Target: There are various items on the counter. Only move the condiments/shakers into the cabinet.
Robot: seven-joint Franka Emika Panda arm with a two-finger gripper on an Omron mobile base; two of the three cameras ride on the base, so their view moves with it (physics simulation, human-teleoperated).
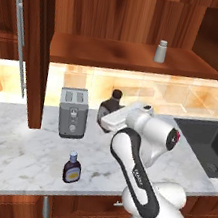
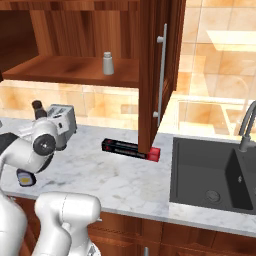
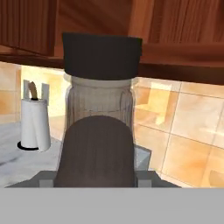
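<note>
The wide dark brown sauce bottle (image 1: 112, 106) is held tilted off the counter near the toaster, and its dark cap (image 2: 37, 106) pokes up behind my arm. My gripper (image 1: 111, 120) is shut on its body. In the hand view the bottle (image 3: 98, 113) is very close, with a grey fingertip (image 3: 46, 177) pressed against each side. The small grey-white shaker (image 1: 161, 51) (image 2: 107, 63) stands on the shelf of the open cabinet (image 1: 115, 56). The smaller dark bottle with yellow label (image 1: 72, 168) stands near the front edge of the counter (image 1: 16, 155), half hidden by my arm (image 2: 24, 177).
A silver toaster (image 1: 73, 111) (image 2: 62, 120) sits left of the gripper. A long dark box with red ends (image 2: 130, 148) lies under the open cabinet door (image 2: 150, 75). A dark sink (image 2: 215, 175) is at the right. A paper towel roll (image 3: 33, 124) stands by the tiled wall.
</note>
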